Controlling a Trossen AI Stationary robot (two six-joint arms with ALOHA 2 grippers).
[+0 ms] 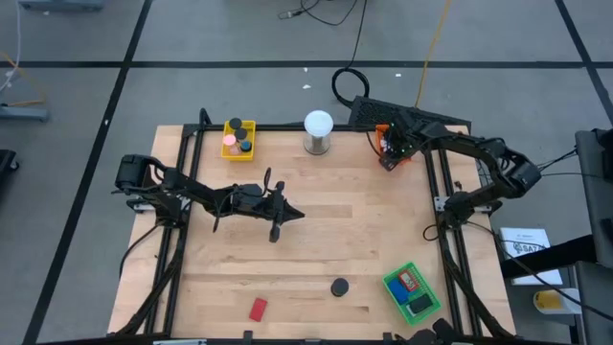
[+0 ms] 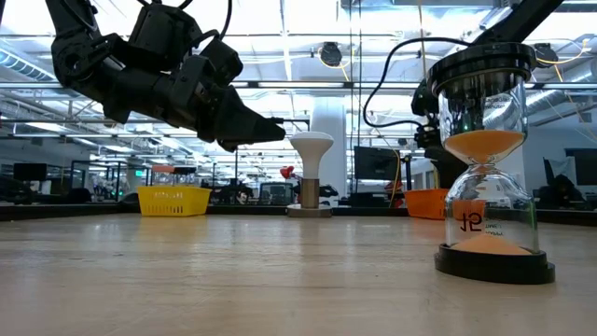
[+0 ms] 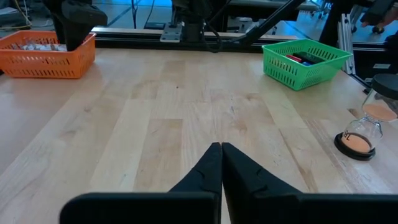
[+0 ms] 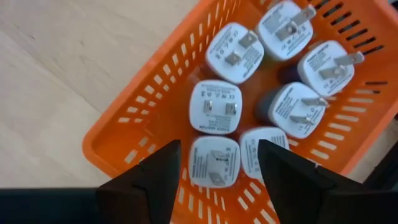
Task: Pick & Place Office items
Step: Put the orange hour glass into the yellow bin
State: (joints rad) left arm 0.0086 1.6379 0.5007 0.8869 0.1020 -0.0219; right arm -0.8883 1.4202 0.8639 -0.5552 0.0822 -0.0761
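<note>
My right gripper (image 4: 219,149) hangs open over the orange tray (image 4: 143,118) at the table's far right corner, pointing steeply down. The tray holds several white plug adapters, and one adapter (image 4: 214,163) lies below the gap between my fingers, untouched. My left gripper (image 1: 301,215) is shut on nothing, above the middle of the table (image 3: 221,149). A red flat block (image 1: 258,309) lies flat near the front edge. The green tray (image 1: 391,287) at the front right holds red and blue blocks. The yellow tray (image 1: 251,126) at the back holds black and pink round pieces.
A white light bulb on a metal base (image 1: 318,131) stands at the far edge between the yellow and orange trays. An hourglass with orange sand (image 2: 487,159) stands near the front, left of the green tray (image 3: 292,78). Bare wood lies ahead of my left gripper.
</note>
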